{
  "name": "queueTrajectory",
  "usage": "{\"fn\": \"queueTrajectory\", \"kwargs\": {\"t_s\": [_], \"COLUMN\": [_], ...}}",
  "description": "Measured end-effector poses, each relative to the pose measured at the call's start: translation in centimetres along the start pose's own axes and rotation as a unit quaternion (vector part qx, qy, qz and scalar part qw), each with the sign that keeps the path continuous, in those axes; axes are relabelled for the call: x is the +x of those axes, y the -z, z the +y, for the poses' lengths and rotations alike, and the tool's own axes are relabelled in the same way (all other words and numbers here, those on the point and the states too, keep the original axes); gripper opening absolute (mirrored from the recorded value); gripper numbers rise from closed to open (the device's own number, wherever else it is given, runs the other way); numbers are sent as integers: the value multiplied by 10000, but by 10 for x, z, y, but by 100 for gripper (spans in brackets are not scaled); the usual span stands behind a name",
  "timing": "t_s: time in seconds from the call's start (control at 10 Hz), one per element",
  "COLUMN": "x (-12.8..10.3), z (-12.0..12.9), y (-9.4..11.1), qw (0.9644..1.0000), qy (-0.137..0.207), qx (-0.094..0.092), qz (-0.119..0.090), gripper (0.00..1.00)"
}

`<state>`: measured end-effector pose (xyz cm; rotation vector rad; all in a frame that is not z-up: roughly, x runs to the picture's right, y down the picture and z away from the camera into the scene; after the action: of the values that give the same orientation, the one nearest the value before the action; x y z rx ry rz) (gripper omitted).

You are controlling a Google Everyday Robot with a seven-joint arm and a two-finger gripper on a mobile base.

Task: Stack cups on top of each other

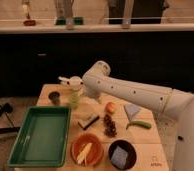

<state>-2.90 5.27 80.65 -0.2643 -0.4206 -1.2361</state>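
hovering pincer (66, 80) spread right of tumbler (74, 99), grey cup (54, 97) beside

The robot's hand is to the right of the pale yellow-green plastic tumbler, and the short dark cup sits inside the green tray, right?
Not quite. In the camera view the short dark grey-olive cup stands on the table behind the green plastic tray, not inside it. The hand is to the right of the pale yellow-green plastic tumbler.

Green tray (40, 134), orange bowl (74, 150), dark bowl (132, 149)

claw (66, 80) right of tumbler (74, 98), cup (54, 97) beside it — left
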Motion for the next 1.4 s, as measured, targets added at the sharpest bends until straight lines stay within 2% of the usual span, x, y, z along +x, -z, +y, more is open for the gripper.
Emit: {"fn": "queueTrajectory", "kwargs": {"t_s": [0.1,0.3,0.7,1.0,1.2,1.4], "x": [0,5,17,22,20,20], "z": [-1,-10,-22,-27,-34,-36], "y": [-1,-16,-45,-66,-85,-94], "qw": [10000,9992,9984,9976,9963,9955], "qy": [20,351,447,447,504,529], "qx": [36,188,231,195,97,5], "qz": [29,24,-251,-489,-690,-782], "gripper": [80,80,80,80,80,80]}}
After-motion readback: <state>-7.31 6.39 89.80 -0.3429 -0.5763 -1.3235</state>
